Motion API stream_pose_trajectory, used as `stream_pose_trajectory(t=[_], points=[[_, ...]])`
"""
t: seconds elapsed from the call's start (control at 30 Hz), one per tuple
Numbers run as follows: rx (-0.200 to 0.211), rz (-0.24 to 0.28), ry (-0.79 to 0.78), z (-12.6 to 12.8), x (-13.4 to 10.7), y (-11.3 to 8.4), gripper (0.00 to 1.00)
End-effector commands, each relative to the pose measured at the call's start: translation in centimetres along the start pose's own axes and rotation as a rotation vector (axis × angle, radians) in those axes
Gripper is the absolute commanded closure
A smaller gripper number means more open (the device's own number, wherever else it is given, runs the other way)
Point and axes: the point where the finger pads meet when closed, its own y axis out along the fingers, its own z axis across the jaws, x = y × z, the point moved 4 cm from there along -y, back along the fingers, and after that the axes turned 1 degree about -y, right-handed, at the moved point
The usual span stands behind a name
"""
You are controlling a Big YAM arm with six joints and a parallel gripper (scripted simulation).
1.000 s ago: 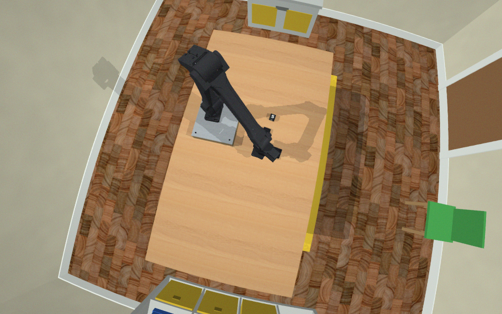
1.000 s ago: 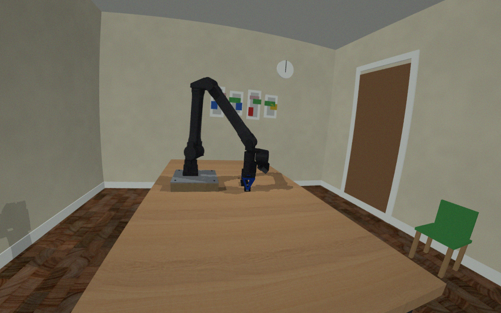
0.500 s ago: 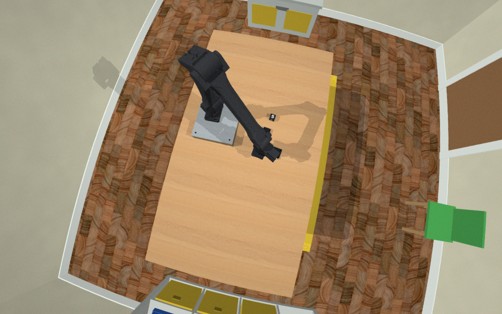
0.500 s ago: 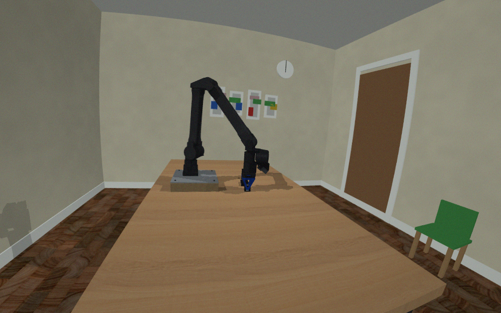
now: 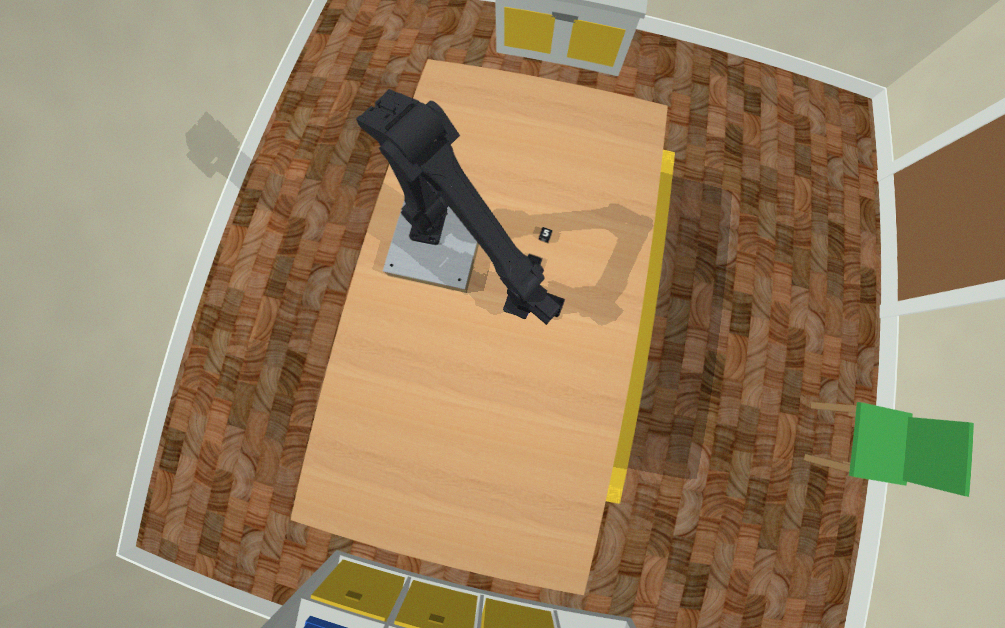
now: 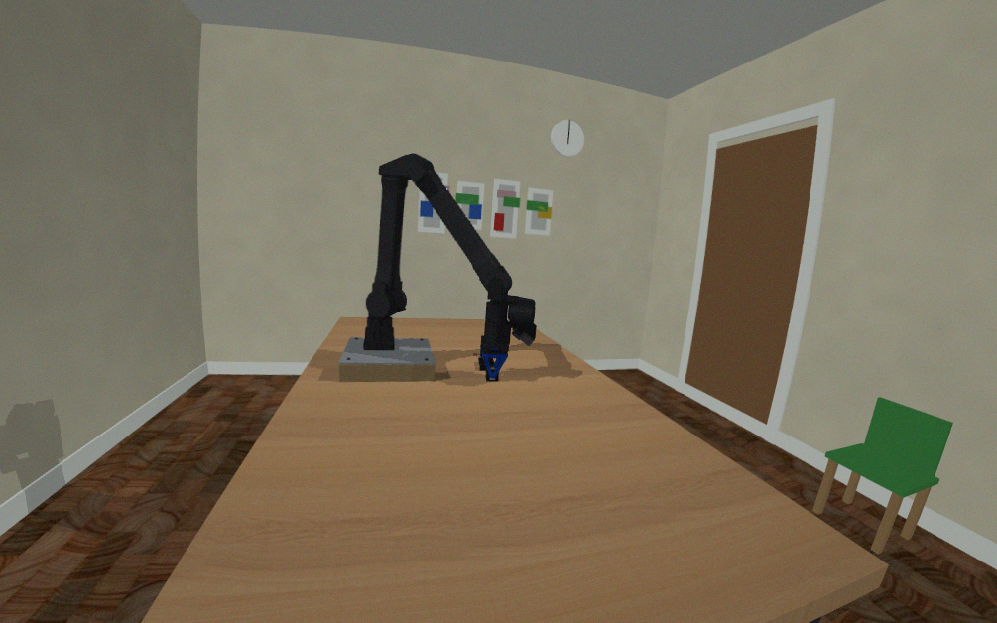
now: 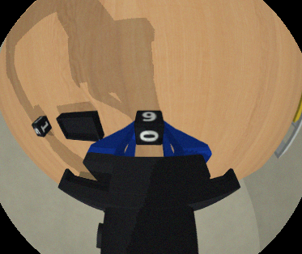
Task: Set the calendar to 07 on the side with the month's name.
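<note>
My gripper [image 7: 149, 124] [image 6: 492, 375] points down with its blue fingers shut on a black cube [image 7: 149, 127], low over the table. In the wrist view, this cube shows a 0 on the face nearer the camera and a digit looking like 9 on the face beyond. The black tray [image 7: 96, 126] lies left of the fingers in the wrist view, with no cube in it; its month name is not visible. The other black cube [image 7: 42, 126] [image 5: 544, 234] lies left of the tray in the wrist view, outside it. It shows a 5 in the top view and a 1 in the wrist view.
The wooden table [image 5: 443, 421] [image 6: 486, 480] carries the arm's grey base plate [image 5: 431, 261] [image 6: 385, 352]. The arm hides part of the area around the tray in the top view. A yellow strip [image 5: 642, 328] runs along one long table edge.
</note>
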Motion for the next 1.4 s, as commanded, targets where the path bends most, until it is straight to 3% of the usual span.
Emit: stream_pose_trajectory(t=[0.0, 0.63, 1.07, 1.37], points=[[-0.017, -0.053, -0.012, -0.82, 2.56, -1.02, 0.72], [-0.017, -0.053, -0.012, -0.82, 2.56, -1.02, 0.72], [-0.017, -0.053, -0.012, -0.82, 2.56, -1.02, 0.53], [-0.017, -0.053, -0.012, -0.82, 2.56, -1.02, 0.53]])
